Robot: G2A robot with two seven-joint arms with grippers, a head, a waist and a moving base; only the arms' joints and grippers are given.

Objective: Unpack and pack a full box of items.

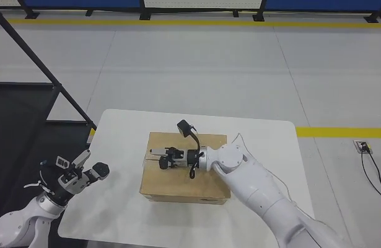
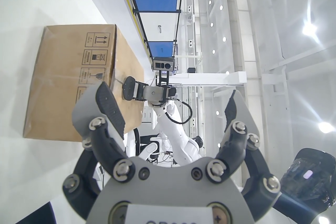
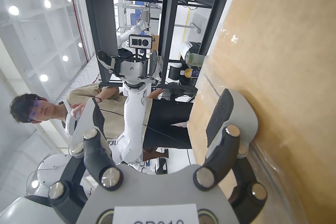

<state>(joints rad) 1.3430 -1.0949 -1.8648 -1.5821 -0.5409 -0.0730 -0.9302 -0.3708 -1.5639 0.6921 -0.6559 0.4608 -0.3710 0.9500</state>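
Observation:
A closed brown cardboard box (image 1: 185, 167) sits in the middle of the white table (image 1: 264, 142), its top seam taped. My right gripper (image 1: 158, 154) lies flat on the box lid near its left edge, open, one finger (image 3: 231, 114) resting against the cardboard (image 3: 283, 38) and nothing between the jaws. My left gripper (image 1: 91, 166) hovers open at the table's left edge, well clear of the box. In the left wrist view the box (image 2: 76, 78) stands ahead of the left gripper (image 2: 168, 109), with the right gripper (image 2: 131, 89) on its lid.
A black metal frame (image 1: 38, 71) and dark panel stand to the left of the table. The floor behind carries a yellow line (image 1: 339, 131). A cable and socket (image 1: 362, 147) lie on the floor at right. Bare tabletop surrounds the box on all sides.

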